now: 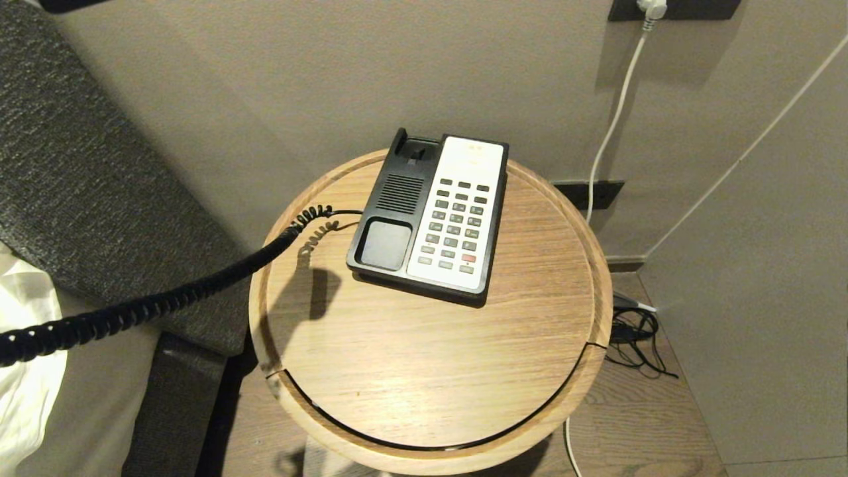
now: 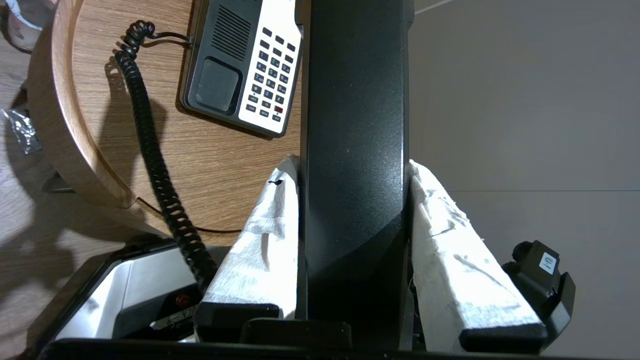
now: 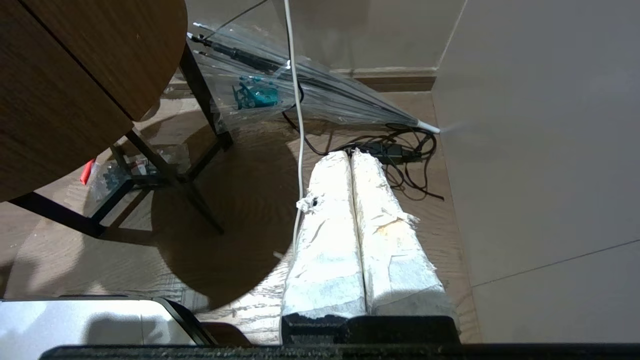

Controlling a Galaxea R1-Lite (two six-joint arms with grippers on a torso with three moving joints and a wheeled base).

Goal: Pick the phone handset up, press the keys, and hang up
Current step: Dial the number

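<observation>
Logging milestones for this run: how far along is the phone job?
Done: the handset is off the phone base, its cradle empty, clamped in the left gripper, with the coiled cord stretched off the table. In hand: holding the handset beside the table. Left: pressing the keys, with nothing near them, then hanging up. The right gripper is shut, low by the floor.

Handset [image 2: 355, 150] ends (both) out of frame

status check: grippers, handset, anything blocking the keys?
Left gripper shut on the phone handset, off the base. Right gripper shut, moving low by the floor. The keys unobstructed; coiled cord trails left.
</observation>
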